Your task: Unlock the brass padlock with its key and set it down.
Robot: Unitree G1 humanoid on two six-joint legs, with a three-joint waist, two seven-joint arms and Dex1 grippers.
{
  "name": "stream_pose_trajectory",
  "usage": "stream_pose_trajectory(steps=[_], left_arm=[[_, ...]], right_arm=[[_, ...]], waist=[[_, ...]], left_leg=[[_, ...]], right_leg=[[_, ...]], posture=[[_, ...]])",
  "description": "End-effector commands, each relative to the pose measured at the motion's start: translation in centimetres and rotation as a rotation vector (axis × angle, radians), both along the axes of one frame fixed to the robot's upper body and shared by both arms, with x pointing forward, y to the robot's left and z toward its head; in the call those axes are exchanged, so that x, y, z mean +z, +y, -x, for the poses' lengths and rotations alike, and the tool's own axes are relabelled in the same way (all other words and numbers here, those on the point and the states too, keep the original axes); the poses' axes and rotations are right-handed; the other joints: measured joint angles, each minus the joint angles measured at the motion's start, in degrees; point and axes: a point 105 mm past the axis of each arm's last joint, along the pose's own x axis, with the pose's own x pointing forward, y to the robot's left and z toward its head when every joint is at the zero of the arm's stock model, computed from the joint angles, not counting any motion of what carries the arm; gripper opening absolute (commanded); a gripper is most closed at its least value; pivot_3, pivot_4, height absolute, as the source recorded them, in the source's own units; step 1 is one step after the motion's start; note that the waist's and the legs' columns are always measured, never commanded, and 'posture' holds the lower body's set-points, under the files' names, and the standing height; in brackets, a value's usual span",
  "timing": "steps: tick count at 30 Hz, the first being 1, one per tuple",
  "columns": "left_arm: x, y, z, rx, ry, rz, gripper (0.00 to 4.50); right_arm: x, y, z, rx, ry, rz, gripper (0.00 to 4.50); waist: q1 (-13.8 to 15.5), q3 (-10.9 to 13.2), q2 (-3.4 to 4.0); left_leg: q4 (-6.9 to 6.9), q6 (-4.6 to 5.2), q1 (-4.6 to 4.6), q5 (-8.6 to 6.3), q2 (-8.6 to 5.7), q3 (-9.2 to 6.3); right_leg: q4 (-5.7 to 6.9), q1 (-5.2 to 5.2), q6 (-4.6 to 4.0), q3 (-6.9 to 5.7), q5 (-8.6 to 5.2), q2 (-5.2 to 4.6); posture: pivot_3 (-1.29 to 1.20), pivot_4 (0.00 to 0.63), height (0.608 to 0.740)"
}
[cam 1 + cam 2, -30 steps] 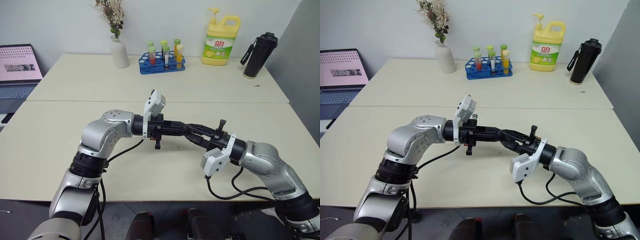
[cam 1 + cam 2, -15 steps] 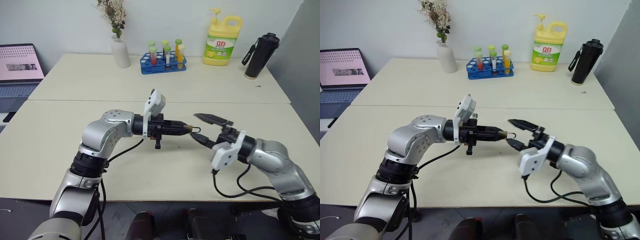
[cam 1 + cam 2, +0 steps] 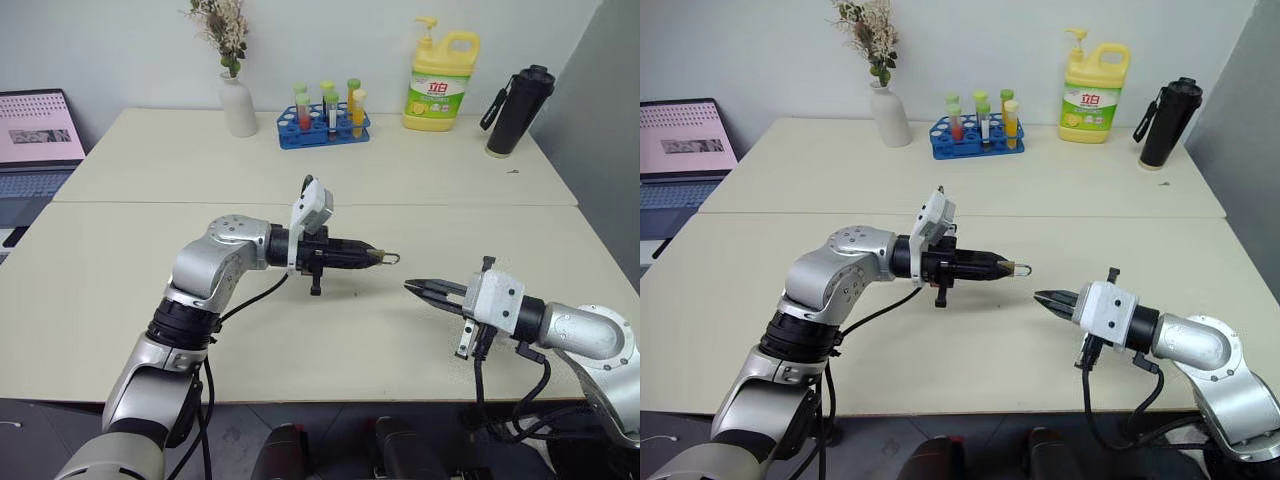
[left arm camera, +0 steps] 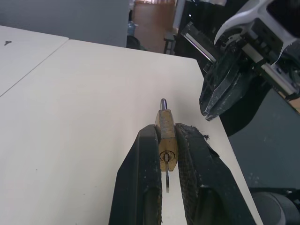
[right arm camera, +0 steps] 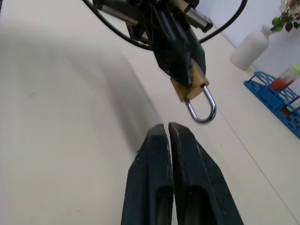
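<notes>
Beside the brass padlock (image 3: 385, 258), right claw (image 3: 413, 287) now withdrawn, closed.

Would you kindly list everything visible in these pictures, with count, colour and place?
brass padlock: 1, golden, silvery shackle, clamped in left gripper above table
table: 2, cream, pushed together
vase: 1, white, dried flowers, far left
test tube rack: 1, blue, far middle
detergent bottle: 1, yellow, far right
flask: 1, black, far right corner
laptop: 1, left edge
left gripper: black, shut on padlock
right gripper: black, shut, holding nothing visible

White vase (image 3: 238, 103), test-tube rack (image 3: 324, 127), yellow soap bottle (image 3: 441, 82), laptop (image 3: 36, 140).
</notes>
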Motion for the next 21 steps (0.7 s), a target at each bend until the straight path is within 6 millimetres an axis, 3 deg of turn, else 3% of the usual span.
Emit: stream_pose_trajectory(steps=[1, 21], left_arm=[[1.4, -0.4, 0.8, -0.064, -0.099, -0.009, 0.16], [2.0, -0.3, 2.7, -0.126, -0.114, -0.019, 0.16]], right_arm=[[1.9, 0.6, -0.4, -0.002, -0.020, -0.079, 0.00], [1.3, -0.1, -1.8, 0.032, 0.005, -0.023, 0.00]], waist=[[0.0, 0.0, 0.00], [0.0, 0.0, 0.00]], left_leg=[[0.00, 0.00, 0.00, 0.00, 0.00, -0.01], [-0.01, 0.00, -0.03, 0.00, 0.01, -0.02]], right_leg=[[0.00, 0.00, 0.00, 0.00, 0.00, 0.00], [-0.02, -0.02, 0.02, -0.01, -0.01, -0.01]], posture=[[0.00, 0.150, 0.740], [0.00, 0.150, 0.740]])
